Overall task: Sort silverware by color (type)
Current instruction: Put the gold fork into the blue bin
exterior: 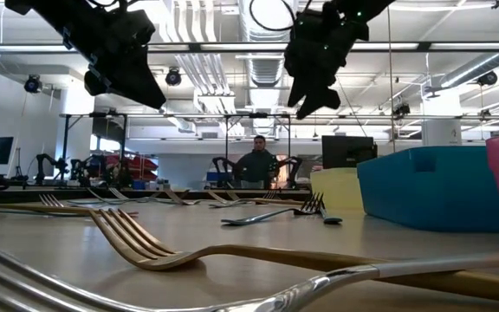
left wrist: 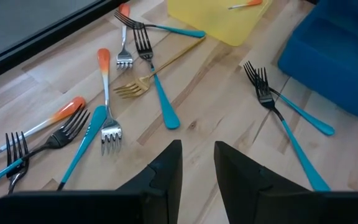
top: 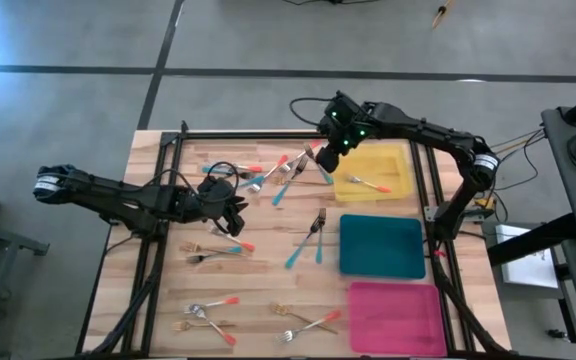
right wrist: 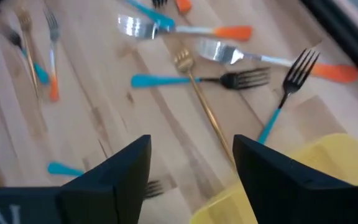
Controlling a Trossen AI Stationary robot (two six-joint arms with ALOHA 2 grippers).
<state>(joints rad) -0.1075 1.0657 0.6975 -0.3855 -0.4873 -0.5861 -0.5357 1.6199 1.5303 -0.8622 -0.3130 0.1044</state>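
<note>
Silverware lies scattered flat on the wooden table: a cluster (top: 288, 170) with orange, teal and gold handles near the far edge, two teal-handled forks (top: 313, 238) mid-table, and more toward the left (top: 218, 250) and near edge (top: 308, 322). One orange-handled fork (top: 368, 183) lies in the yellow tray (top: 393, 160). My left gripper (top: 230, 212) hovers open and empty left of centre, its fingers (left wrist: 166, 171) above bare wood. My right gripper (top: 320, 158) hangs open and empty over the far cluster, above a gold fork (right wrist: 201, 99) and a teal-handled fork (right wrist: 197, 79).
A teal tray (top: 381, 245) and a pink tray (top: 393, 315) sit in a row with the yellow one along the table's right side. A dark frame (top: 168, 140) borders the table. In the low view a person (exterior: 256, 165) sits far behind. Bare wood lies mid-table.
</note>
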